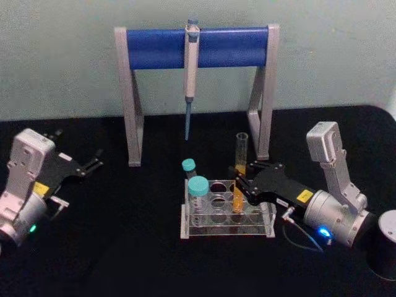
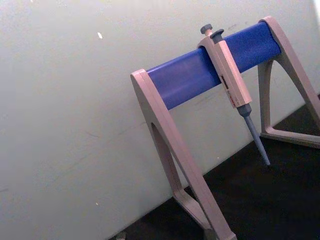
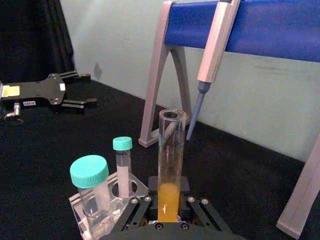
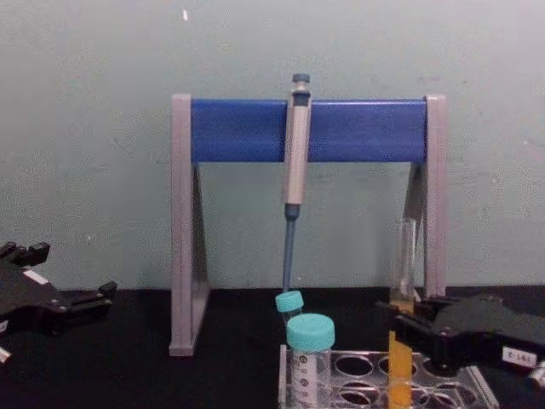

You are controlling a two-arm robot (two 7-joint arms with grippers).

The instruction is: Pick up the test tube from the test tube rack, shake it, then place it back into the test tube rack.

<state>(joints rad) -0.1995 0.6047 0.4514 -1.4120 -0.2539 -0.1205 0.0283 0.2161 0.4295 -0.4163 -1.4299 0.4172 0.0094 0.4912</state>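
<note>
The test tube (image 1: pixel 241 154), tall clear glass with orange liquid in its lower part, stands upright in a hole near the middle of the low clear test tube rack (image 1: pixel 204 232). My right gripper (image 1: pixel 240 182) reaches in from the right and is shut on the test tube just above the rack. The right wrist view has the test tube (image 3: pixel 171 150) rising between the fingers. From the chest, the right gripper (image 4: pixel 398 328) holds the test tube (image 4: pixel 400 256) at the liquid's level. My left gripper (image 1: pixel 77 147) rests open at the table's far left.
Two teal-capped tubes (image 1: pixel 198 189) stand in the rack's left holes. Behind the rack is a blue-and-grey pipette stand (image 1: pixel 154 46) with a grey pipette (image 1: pixel 191 74) hanging from it. A dark cylinder (image 1: pixel 387 241) sits at the right edge.
</note>
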